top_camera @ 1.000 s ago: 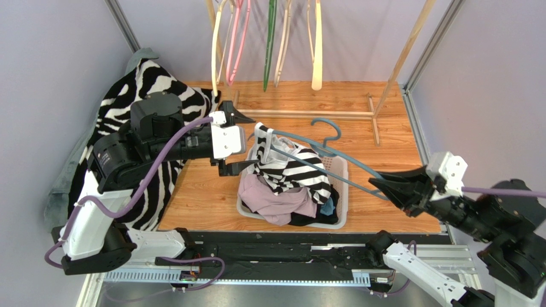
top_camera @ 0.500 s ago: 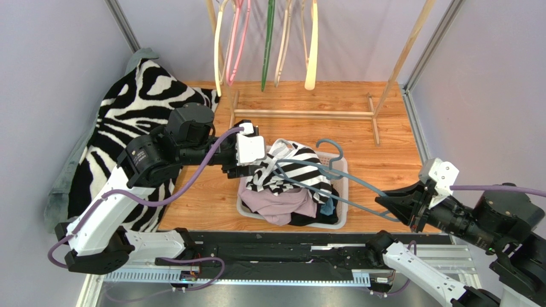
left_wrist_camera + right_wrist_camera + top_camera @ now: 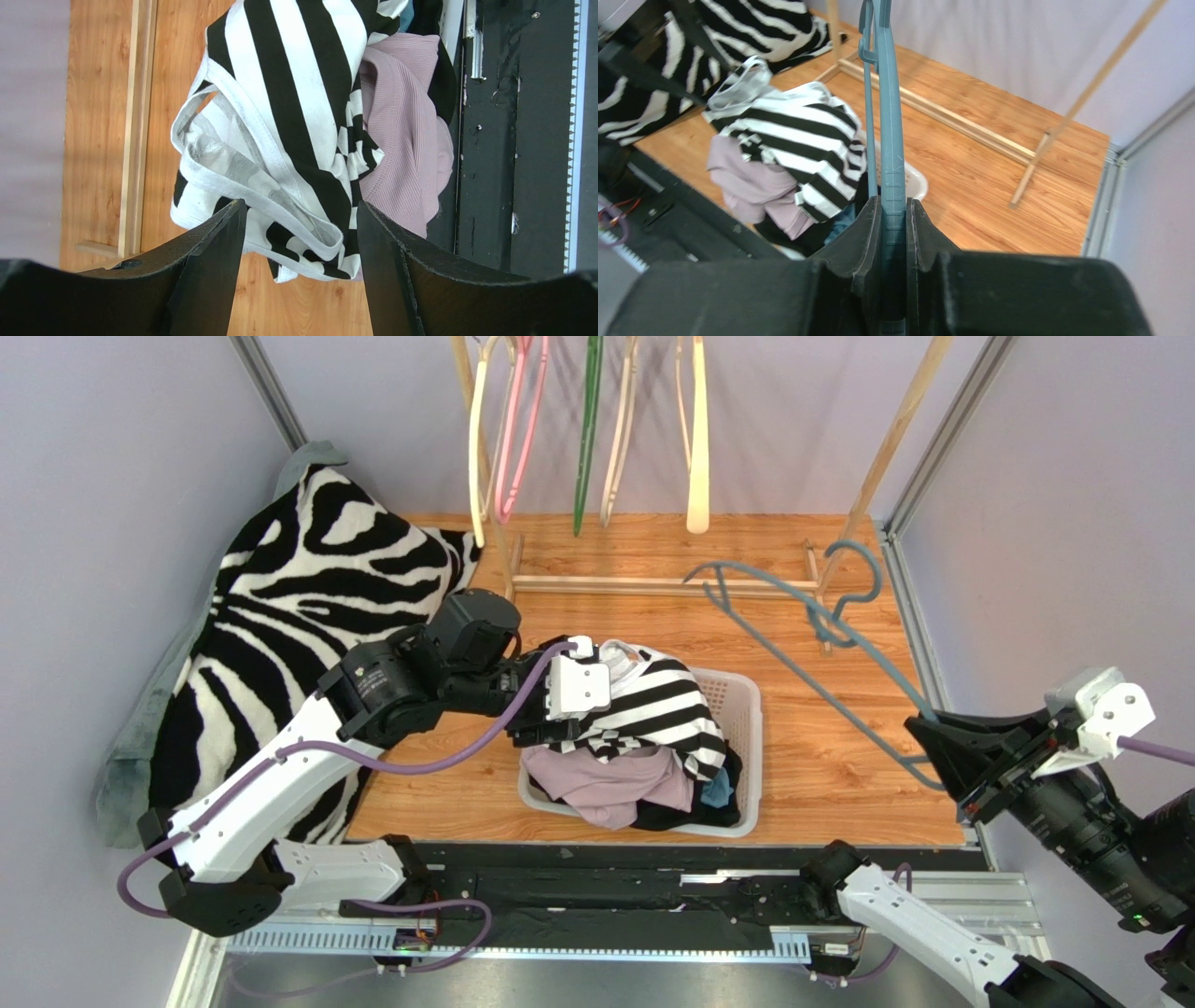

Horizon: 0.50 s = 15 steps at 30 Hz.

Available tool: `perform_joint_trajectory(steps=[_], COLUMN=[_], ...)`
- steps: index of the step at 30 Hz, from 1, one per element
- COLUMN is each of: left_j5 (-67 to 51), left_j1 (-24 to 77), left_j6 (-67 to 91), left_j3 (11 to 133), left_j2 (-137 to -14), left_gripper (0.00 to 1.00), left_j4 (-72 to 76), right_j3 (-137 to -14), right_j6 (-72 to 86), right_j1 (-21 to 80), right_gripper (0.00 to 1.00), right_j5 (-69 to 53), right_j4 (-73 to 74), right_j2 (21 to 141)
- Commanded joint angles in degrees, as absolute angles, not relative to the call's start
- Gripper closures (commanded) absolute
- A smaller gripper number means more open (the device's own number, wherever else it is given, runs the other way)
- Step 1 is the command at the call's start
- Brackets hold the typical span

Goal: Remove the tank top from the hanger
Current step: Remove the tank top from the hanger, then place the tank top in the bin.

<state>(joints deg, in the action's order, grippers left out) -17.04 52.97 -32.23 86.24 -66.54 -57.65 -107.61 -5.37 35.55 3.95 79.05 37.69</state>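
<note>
So the black-and-white striped tank top (image 3: 659, 707) is sitting on top of the clothes pile in the white plastic laundry basket (image 3: 748, 735). It's draped over the basket's back-left part, and its white-trimmed straps are bunched toward the left rim. Nothing is threaded through it.

The blue-grey plastic hanger (image 3: 891, 126) is bare. It's up in the air to the right of the basket, well apart from it, with the hook end out past the basket's far right corner. The right gripper (image 3: 892, 206) has it. Its fingers are pinched tight on the hanger's shoulder arm, near its end, off beyond the basket's right side.

The left gripper (image 3: 300, 210) hangs right over the basket's left end, pointing down at the tank top. In the wrist view its jaws stand fairly wide, with a loop of the white-edged fabric sitting in the gap. There's bare wood showing between them too, so I wouldn't say it's actually gripping anything.

Other stuff:
- A pink ribbed garment (image 3: 603, 777) lies under the tank top at the basket's near-left side.
- A big zebra-print cloth (image 3: 281, 616) is heaped left of the basket.
- A wooden rack (image 3: 659, 585) with coloured hangers stands behind the basket.

All of this sits on the wood-grain bench (image 3: 842, 742).
</note>
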Motion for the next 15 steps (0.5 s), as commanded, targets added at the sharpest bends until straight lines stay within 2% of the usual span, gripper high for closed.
perform_joint_trajectory(steps=[1, 4, 10, 15], left_j5=[-16.08, -16.96, -19.77, -26.26], left_j1=[53.79, 54.93, 57.13, 60.11], left_j6=[-30.50, -30.32, -30.06, -28.65], left_j3=[84.99, 83.06, 79.19, 85.33], left_j2=[-68.28, -69.43, -71.54, -76.72], left_gripper=[0.33, 0.35, 0.34, 0.34], left_j4=[-55.37, -55.37, -56.77, -64.85], right_j3=[-111.09, -111.27, -106.79, -108.72], right_j6=[-5.10, -5.27, -5.45, -7.55], right_j1=[35.68, 35.60, 35.60, 35.68], right_gripper=[1.00, 1.00, 1.00, 1.00], right_j5=[12.30, 12.83, 15.37, 28.72], right_j4=[81.83, 79.90, 62.96, 58.19], right_j2=[41.31, 41.31, 36.12, 42.25])
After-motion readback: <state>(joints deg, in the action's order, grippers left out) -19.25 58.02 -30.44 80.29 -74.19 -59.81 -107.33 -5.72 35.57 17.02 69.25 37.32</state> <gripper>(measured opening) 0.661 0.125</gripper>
